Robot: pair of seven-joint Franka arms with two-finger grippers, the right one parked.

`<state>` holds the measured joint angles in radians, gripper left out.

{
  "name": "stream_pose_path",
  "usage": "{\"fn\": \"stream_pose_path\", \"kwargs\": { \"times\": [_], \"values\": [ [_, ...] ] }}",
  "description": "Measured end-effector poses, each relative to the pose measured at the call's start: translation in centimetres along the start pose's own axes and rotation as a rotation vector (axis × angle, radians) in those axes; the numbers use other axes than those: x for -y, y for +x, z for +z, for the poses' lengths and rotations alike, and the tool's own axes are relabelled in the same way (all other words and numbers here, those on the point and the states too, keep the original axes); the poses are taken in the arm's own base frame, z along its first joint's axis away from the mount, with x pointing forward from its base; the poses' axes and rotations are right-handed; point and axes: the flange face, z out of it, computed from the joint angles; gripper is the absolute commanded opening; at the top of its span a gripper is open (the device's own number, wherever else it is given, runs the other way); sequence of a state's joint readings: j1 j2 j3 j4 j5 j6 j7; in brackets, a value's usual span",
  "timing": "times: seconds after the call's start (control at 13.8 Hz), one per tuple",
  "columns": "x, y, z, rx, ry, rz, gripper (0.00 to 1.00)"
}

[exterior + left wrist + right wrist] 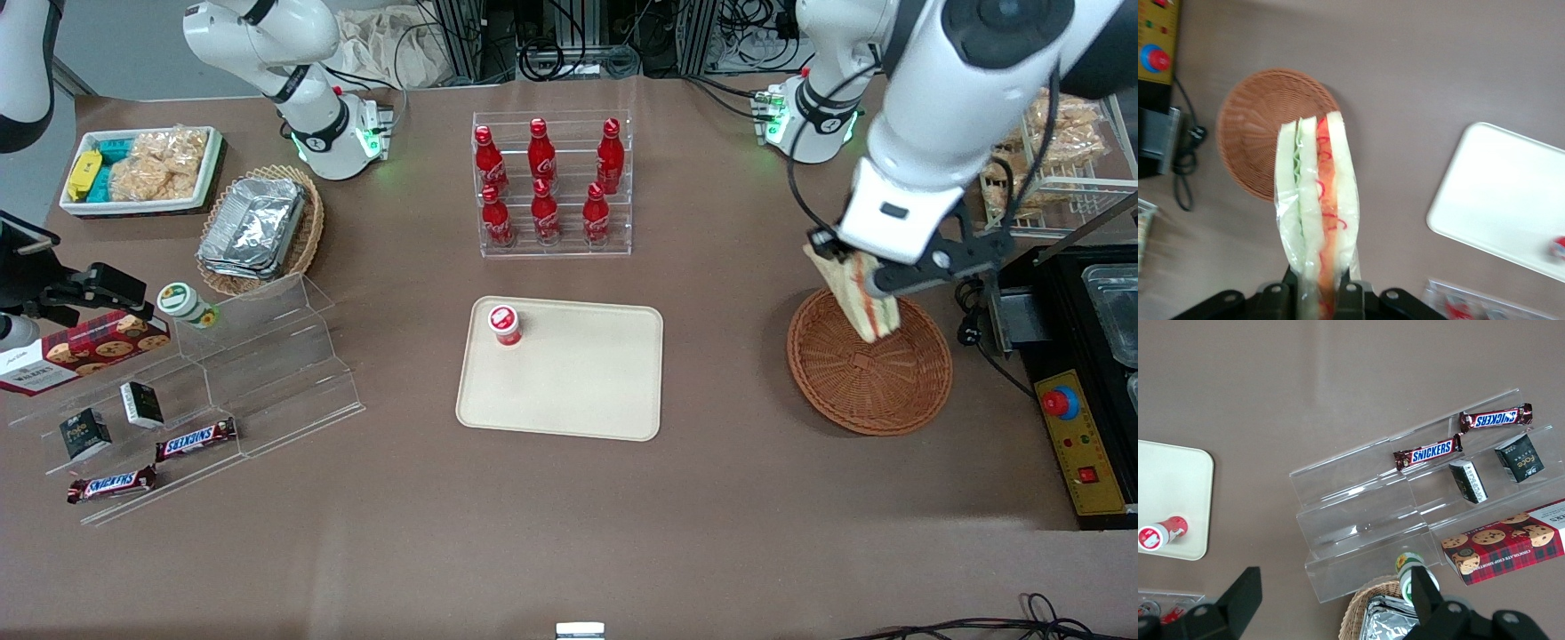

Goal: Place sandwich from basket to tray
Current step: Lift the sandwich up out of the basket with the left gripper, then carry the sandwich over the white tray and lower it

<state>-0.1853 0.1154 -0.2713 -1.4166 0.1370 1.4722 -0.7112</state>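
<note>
Currently the gripper (869, 277) fingers (1350, 295) are clamped on the wide end of the sandwich (859, 298), one on each bread face. The wedge hangs point-down in its clear wrap, red and green filling edge showing in the wrist view. It's lifted clear of the basket (869, 370), hovering over the basket's 11–12 o'clock rim as seen from the front; its tip is not touching the weave. Nothing else shows inside the basket. The tray (569, 373) sits well apart at the basket's 9 o'clock, toward the parked arm's end, flat on the table (569, 533). One small red-capped cup (504, 324) stands on it, near the tray's 10 o'clock corner. The bottle rack (551, 185) with six red bottles is at the tray's 12 o'clock, farther from the front camera.
</note>
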Motion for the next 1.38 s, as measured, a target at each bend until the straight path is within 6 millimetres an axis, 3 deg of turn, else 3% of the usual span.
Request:
{"fn": "stream_pose_path", "kwargs": {
  "times": [0.29, 0.51, 0.73, 1.09, 1.38],
  "values": [
    [-6.2, -5.3, -1.1, 0.027, -0.057, 0.001, 0.23],
    [-11.0, -6.7, 1.2, 0.06, -0.111, 0.006, 0.23],
    [-15.2, -5.0, 6.6, 0.103, -0.168, 0.009, 0.23],
    [-21.1, -2.2, 18.7, 0.147, -0.206, 0.014, 0.23],
    [-24.0, -2.0, 27.2, 0.15, -0.187, 0.007, 0.23]
  ]
}}
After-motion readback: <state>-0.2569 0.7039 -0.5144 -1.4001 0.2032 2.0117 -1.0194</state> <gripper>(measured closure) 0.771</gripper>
